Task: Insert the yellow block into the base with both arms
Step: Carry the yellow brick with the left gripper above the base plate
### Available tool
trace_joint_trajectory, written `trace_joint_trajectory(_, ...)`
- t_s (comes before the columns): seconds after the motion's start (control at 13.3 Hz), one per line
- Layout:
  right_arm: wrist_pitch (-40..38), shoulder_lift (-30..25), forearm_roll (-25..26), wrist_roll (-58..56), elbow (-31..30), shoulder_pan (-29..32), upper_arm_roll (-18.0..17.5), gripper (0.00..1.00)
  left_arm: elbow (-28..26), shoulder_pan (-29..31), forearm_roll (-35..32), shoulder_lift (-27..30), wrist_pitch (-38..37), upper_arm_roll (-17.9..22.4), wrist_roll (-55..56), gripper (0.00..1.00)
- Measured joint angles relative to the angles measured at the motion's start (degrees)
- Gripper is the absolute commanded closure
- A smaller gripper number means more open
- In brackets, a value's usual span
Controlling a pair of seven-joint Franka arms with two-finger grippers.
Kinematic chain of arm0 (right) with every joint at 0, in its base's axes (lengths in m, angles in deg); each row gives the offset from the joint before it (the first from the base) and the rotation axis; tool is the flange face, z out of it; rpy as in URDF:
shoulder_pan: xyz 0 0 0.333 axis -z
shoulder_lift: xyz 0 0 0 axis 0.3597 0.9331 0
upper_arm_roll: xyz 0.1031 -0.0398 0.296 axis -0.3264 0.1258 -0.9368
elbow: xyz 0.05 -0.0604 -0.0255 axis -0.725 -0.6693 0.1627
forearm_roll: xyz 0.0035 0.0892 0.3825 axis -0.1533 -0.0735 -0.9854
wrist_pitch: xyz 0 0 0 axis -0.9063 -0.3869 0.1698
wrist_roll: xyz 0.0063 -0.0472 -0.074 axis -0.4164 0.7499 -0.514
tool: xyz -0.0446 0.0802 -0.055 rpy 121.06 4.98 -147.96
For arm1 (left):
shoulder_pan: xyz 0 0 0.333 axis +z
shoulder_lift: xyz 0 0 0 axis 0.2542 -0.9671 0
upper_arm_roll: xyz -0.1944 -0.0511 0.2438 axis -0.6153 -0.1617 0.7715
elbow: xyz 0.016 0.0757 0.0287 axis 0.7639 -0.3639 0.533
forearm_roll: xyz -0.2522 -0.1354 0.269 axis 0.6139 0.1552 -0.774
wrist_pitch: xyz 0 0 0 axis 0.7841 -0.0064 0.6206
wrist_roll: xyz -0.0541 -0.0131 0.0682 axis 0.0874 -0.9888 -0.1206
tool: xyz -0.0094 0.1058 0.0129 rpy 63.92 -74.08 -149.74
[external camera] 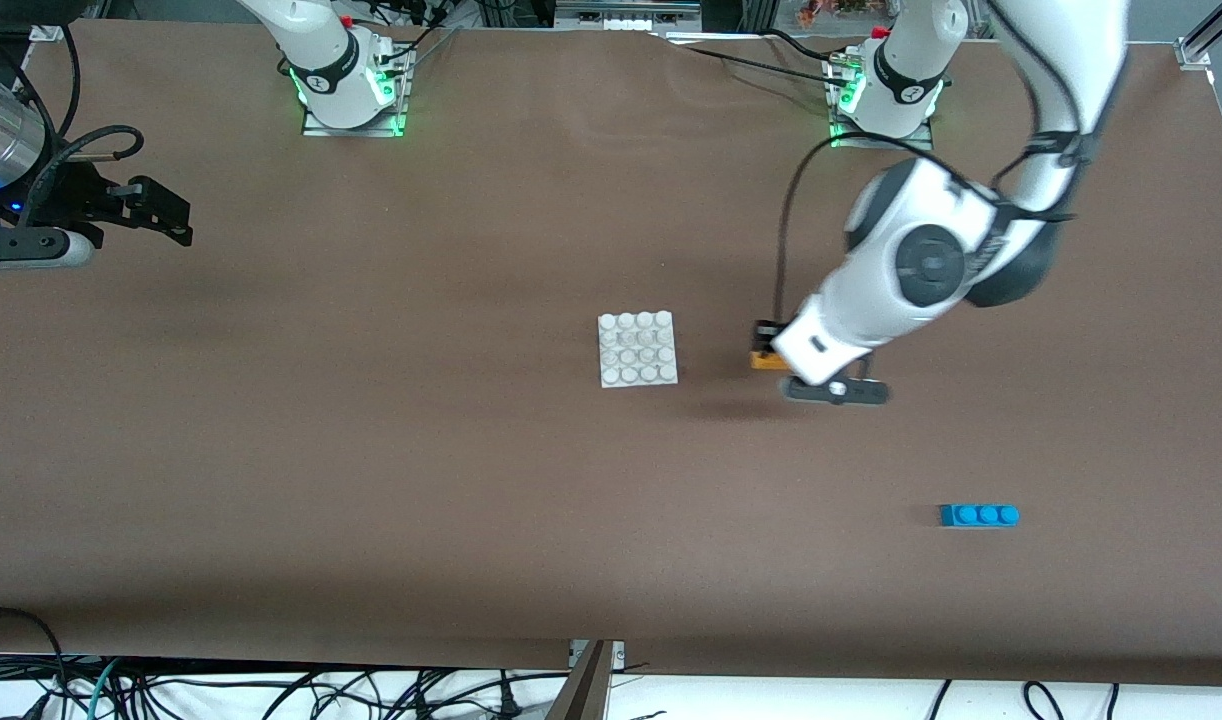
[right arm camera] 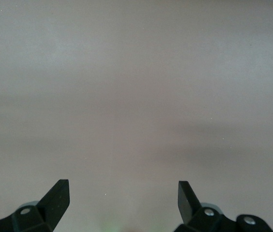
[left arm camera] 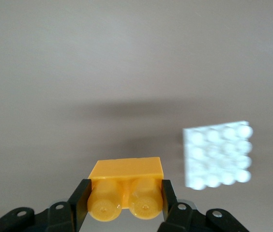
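Your left gripper (left arm camera: 125,200) clamps the yellow block (left arm camera: 126,188) beside the base (external camera: 638,349); carry it level over the studs. The right gripper (right arm camera: 124,198) waits wide open, empty.

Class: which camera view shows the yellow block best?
The left wrist view: the yellow block sits low in it, both studs visible, clamped by the left gripper. The front view shows only an edge under the arm; the right wrist view shows none.

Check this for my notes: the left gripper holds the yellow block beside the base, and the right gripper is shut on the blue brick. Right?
Not quite. The right gripper is open and empty, as the right wrist view shows; the blue brick lies on the table. The left gripper does hold the yellow block beside the base.
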Motion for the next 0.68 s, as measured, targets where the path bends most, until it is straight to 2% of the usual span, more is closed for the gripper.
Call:
trace_joint_trajectory(0.23,0.0,0.0,0.0,0.0,0.0,0.0,0.0,0.01,4.9,-7.0,0.0,-6.3,0.0,0.7,7.0,0.68)
trace_joint_trajectory(0.53,0.0,0.0,0.0,0.0,0.0,0.0,0.0,0.01,9.5,-19.2,-0.9,-12.3,0.3,8.2,14.0,0.69)
trace_joint_trajectory(0.68,0.1,0.0,0.0,0.0,0.0,0.0,0.0,0.01,10.6,-22.7,-1.0,-14.3,2.7,9.3,15.8,0.68)
